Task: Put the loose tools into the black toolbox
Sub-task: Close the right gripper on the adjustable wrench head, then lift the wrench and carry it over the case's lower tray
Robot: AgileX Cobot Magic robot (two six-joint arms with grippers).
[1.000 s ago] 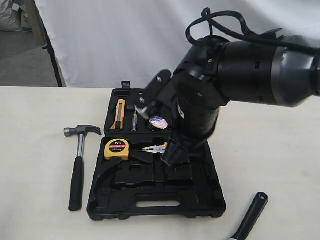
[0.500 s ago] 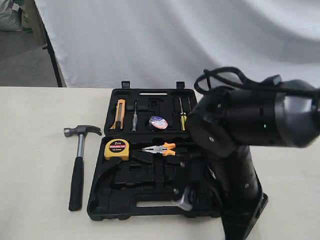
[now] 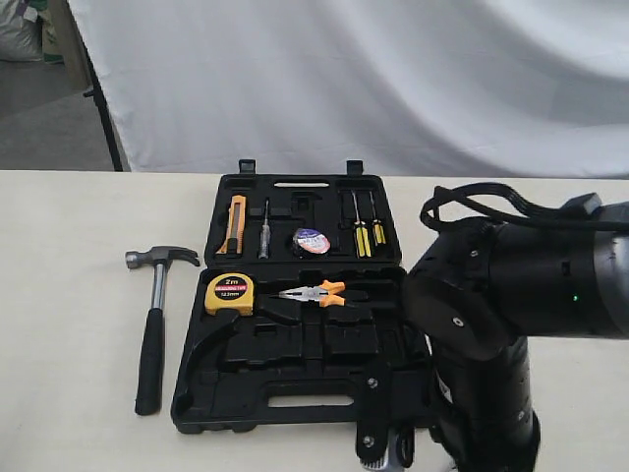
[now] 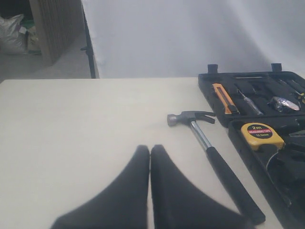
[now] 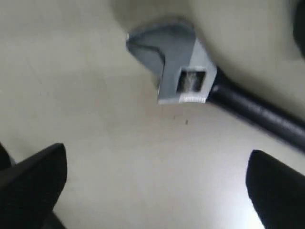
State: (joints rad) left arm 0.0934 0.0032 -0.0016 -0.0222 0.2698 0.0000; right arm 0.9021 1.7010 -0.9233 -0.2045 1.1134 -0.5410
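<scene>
Wrench (image 5: 177, 67) near R gripper (image 5: 157, 162) (jaws wide).

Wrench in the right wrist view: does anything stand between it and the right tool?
Nothing visible does. The wrench lies flat on the table, and the right tool is open close to its head, with only tabletop showing between them.

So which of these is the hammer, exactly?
Find the open black toolbox on the pale table. Just outside it, left in the exterior view, lies the hammer. Unlike the yellow tape measure beside it, it has a steel claw head and black handle.
</scene>
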